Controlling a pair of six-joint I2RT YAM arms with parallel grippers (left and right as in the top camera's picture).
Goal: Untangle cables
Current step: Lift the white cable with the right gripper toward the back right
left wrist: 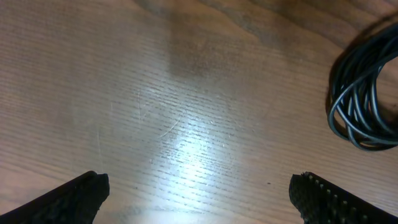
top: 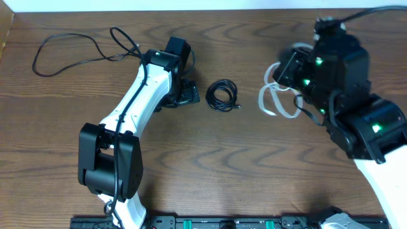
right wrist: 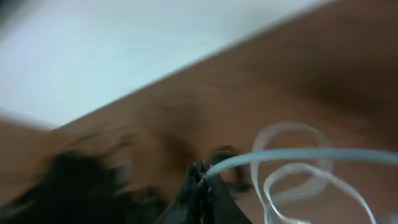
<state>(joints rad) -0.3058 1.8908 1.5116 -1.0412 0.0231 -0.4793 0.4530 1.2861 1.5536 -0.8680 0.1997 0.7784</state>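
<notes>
A brown wood-grain worktop (top: 254, 159) is seen. A loose black cable (top: 35, 62) is spread at its far left, and a coiled black cable (top: 212, 95) is laid at the centre. The left jaws are held wide apart beside that coil, with nothing between them. The right jaws are clamped together on the white cable (right wrist: 298, 154), whose loops are seen at the right.
</notes>
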